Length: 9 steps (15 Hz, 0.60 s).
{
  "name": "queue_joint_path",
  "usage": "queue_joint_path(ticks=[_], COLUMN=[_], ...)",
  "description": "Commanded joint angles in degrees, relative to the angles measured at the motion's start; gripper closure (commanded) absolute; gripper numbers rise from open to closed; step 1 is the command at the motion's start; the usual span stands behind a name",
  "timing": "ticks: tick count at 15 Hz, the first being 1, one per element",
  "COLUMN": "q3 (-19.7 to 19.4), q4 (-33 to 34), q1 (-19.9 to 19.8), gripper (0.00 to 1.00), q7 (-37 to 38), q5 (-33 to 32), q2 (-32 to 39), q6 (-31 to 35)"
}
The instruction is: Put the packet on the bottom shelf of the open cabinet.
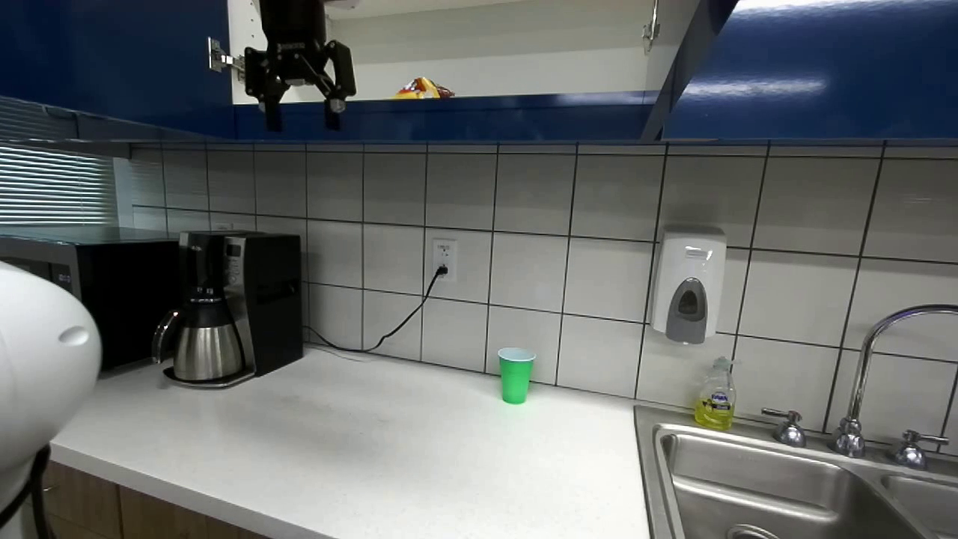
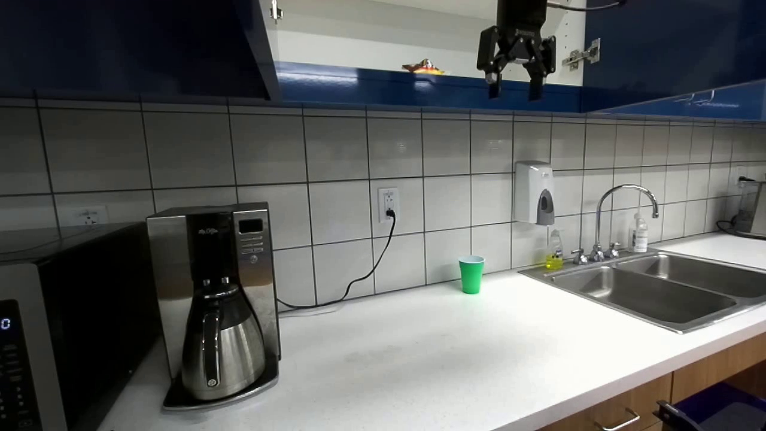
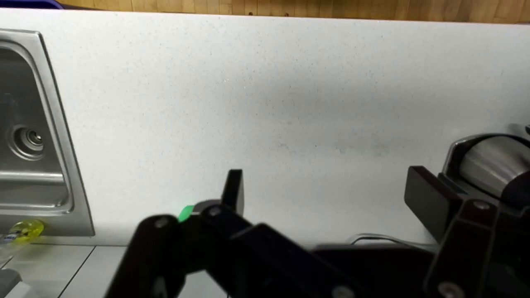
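Dark fingers (image 3: 428, 203) are being held wide apart and pointed downward, released, with a broad gap being left between the pads. Through that gap the white counter (image 3: 310, 103) is being shown in the wrist view. In both exterior views the fingertips are being seen in front of the blue front edge of the bottom shelf (image 1: 486, 120), which is being enclosed by the white interior of the open cabinet (image 1: 509, 45). The packet (image 1: 423, 88), yellow, orange and brown, is being supported on the bottom shelf just behind that edge, by which its lowest part is being hidden in an exterior view. Clear space is being left between the packet and the fingers in both exterior views. On the counter below, a green cup (image 1: 516, 380) is being seen upright near the tiled wall (image 1: 394, 183); in the wrist view it is being mostly covered by one of the fingers. A coffee maker (image 1: 273, 299) with a steel carafe (image 1: 208, 348) is being carried by the counter. A soap dispenser (image 1: 692, 258) is being held on the tiled wall near the sink (image 1: 651, 464).
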Motion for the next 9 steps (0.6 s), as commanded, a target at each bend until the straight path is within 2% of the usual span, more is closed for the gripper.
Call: queue_joint_path(ticks=[1, 9], q3=[-0.04, -0.14], q4=[-5.56, -16.51], q1=[-0.09, 0.05], gripper=[0.00, 0.00], q7=[-2.64, -4.85], q5=[0.39, 0.17], q2=[-1.17, -1.55], q6=[0.42, 3.50])
